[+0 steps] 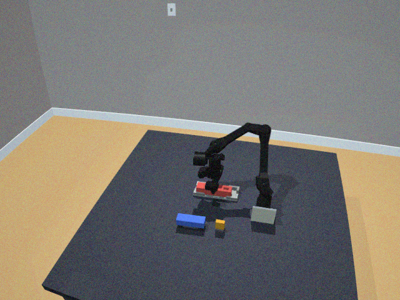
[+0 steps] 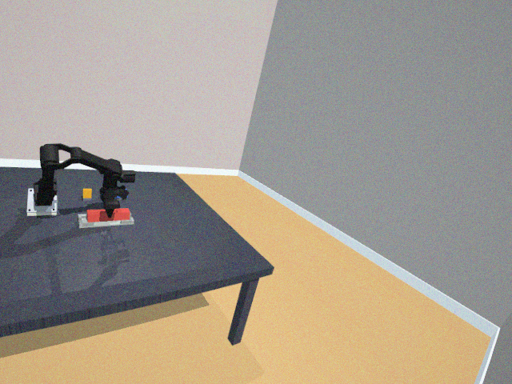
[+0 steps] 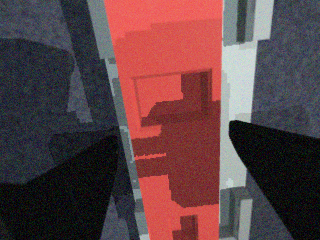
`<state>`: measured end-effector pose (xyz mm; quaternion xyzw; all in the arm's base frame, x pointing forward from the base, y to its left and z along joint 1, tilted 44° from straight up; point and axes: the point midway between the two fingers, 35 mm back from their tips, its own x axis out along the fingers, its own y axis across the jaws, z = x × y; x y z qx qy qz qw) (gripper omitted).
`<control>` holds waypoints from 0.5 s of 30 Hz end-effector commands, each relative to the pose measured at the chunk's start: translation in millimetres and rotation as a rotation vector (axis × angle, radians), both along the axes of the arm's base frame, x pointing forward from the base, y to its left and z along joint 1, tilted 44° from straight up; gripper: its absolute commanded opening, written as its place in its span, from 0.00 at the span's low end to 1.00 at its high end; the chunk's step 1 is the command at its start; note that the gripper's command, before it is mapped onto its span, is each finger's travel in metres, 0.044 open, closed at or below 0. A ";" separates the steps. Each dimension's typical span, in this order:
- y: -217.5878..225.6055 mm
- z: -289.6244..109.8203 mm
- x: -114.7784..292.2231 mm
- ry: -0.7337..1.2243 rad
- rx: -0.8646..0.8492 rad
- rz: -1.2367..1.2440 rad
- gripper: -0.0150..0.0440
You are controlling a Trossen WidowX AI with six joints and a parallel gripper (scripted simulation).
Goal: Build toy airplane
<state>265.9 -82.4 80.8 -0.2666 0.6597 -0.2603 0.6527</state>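
The red fuselage (image 1: 222, 190) lies flat in the grey jig (image 1: 235, 195) at the frame's centre, its square top socket (image 3: 172, 95) open and unfilled. The blue wing (image 1: 190, 220) lies flat on the surface lower left of the jig. The small orange tail fin (image 1: 220, 224) stands just right of the wing.
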 end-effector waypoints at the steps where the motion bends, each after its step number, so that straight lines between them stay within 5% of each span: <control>1: 0.1 0.3 -0.1 0.000 -0.001 -0.001 0.97; 9: 1.9 1.9 0.4 0.000 0.000 -0.001 1.00; 15: 59.5 58.6 3.9 0.001 0.005 0.004 1.00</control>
